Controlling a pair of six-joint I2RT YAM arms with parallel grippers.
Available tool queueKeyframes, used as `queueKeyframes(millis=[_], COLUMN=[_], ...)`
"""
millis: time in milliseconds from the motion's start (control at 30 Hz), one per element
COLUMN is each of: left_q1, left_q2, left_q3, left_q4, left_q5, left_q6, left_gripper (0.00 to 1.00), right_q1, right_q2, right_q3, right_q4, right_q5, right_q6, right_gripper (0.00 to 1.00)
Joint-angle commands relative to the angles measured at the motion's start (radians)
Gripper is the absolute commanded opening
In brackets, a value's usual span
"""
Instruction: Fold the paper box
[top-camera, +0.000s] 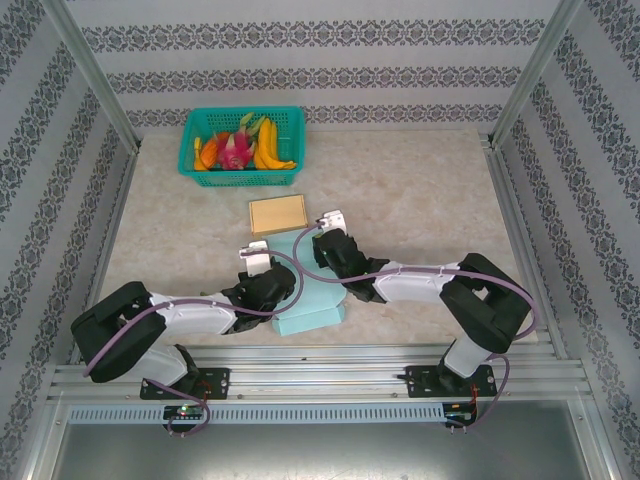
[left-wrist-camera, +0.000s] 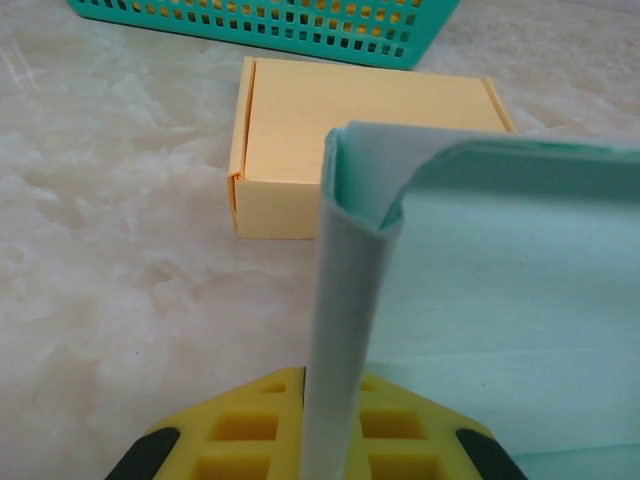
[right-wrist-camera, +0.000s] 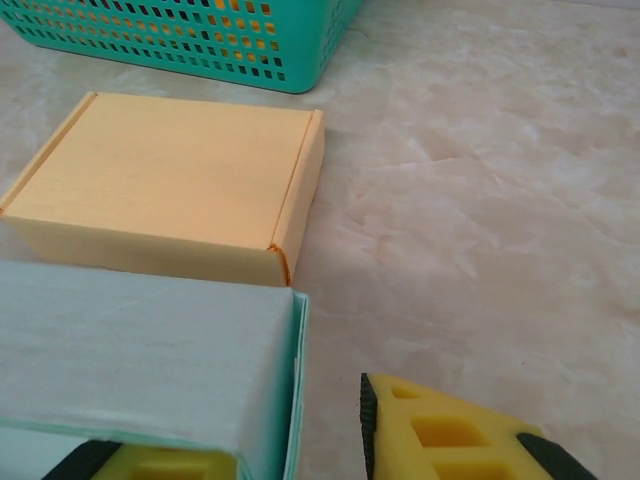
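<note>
Left gripper (left-wrist-camera: 330, 410), bottom of frame: I pinch an upright flap (left-wrist-camera: 348, 300) of the teal box (top-camera: 320, 310), which lies low centre in the top view, just below the tan box (top-camera: 278, 213). Right gripper (right-wrist-camera: 290, 440): my fingers stand spread astride a raised wall (right-wrist-camera: 150, 350), the right pad (right-wrist-camera: 450, 435) clear of it. Step in hand, I judge: raising the walls. Next move calls for drawing the right gripper back to the right, away from the wall.
</note>
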Motion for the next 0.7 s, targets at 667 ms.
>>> queueKeyframes(millis=[667], left_q1=[0.009], left_q2=[0.032], left_q3=[0.021], left_q4=[0.031], left_q5=[-0.006], left_q6=[0.033], left_gripper=[0.00], right_q1=[0.042], right_q2=[-0.631], right_q3=[-0.160], right_q4=[-0.449], right_q5=[-0.060], right_q6=[-0.024], right_gripper=[0.53])
